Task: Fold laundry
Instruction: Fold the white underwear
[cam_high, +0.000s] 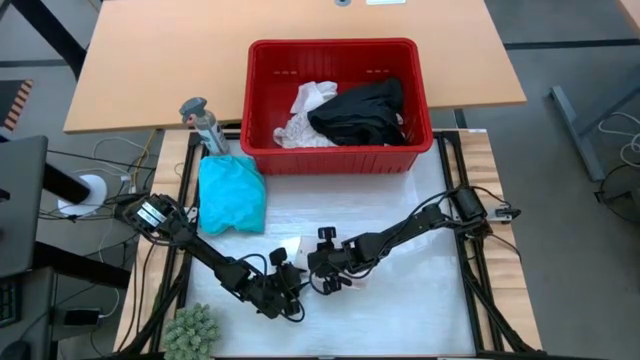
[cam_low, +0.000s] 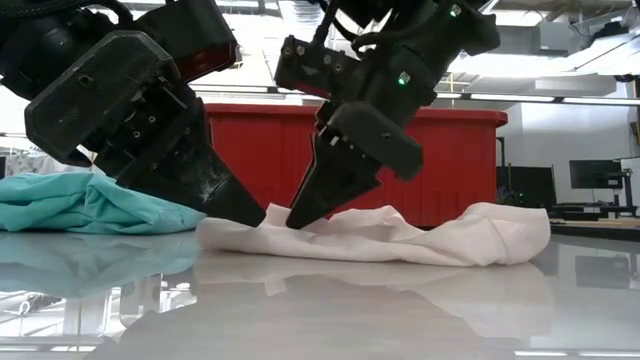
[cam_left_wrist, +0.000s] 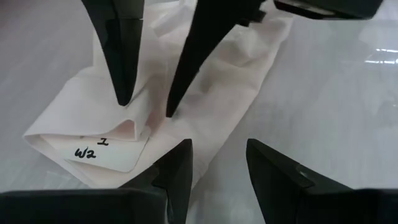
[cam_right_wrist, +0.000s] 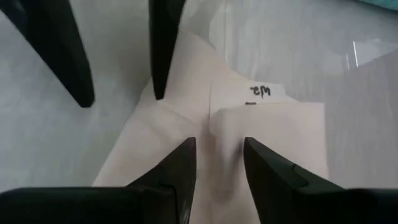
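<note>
From above, two dark arms meet low on the white desk (cam_high: 420, 300). The left tool (cam_high: 283, 290) and right tool (cam_high: 325, 272) face each other, close together, over a small white cloth (cam_high: 291, 247) that mostly hides beneath them. Away from both tools, toward the desk's far edge, sits a red basket (cam_high: 262, 100) holding a black garment (cam_high: 362, 110) and a white one (cam_high: 308, 103). A teal garment (cam_high: 231, 193) lies between the left tool and the basket. A green plant (cam_high: 190, 330) stands at the near edge behind the left arm.

At desk level, the cloth (cam_low: 400, 236) is a low crumpled strip. The left tool (cam_low: 245, 212) presses its tip on one end; the right tool (cam_low: 305, 213) touches down just beside it. The teal garment (cam_low: 85, 203) lies behind the left tool, the basket (cam_low: 450, 165) beyond both.

The left wrist view shows the left tool (cam_left_wrist: 217, 163) with its jaws partly open, astride the folded cloth (cam_left_wrist: 217, 87), gripping nothing. Opposite, the right tool (cam_left_wrist: 146, 102) has its two tips, a narrow gap apart, pressing a raised fold beside a label marked "W2" (cam_left_wrist: 102, 152).

The right wrist view shows the right tool (cam_right_wrist: 219, 158) narrowly open with a ridge of cloth (cam_right_wrist: 186, 124) between its fingers; I cannot tell whether it is pinched. The left tool (cam_right_wrist: 118, 93) points in from opposite.
</note>
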